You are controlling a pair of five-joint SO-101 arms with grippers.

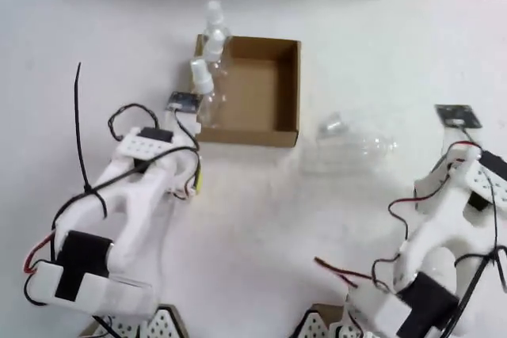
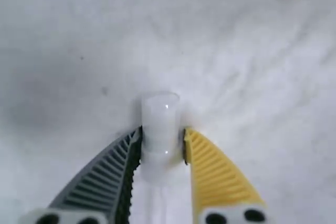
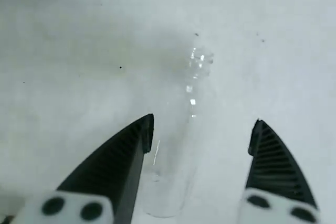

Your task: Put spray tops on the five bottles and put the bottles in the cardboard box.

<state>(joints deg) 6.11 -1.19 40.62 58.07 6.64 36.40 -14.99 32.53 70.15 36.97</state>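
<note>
Three bottles (image 1: 203, 77) stand along the box's (image 1: 269, 93) left wall; beside it, the left gripper (image 2: 161, 141) clamps a spray top (image 2: 160, 116), and the right gripper (image 3: 202, 127) gapes over a lying bottle (image 3: 176, 182).

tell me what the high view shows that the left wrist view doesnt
High view, not the left wrist view: the cardboard box, three bottles with spray tops standing along its left wall, a clear bottle lying on its side between the box and the right arm.
Left wrist view, not the high view: a white spray top clamped in the left gripper, with one finger grey and one yellow.
Both: the white table and that gripper's yellow finger.
</note>
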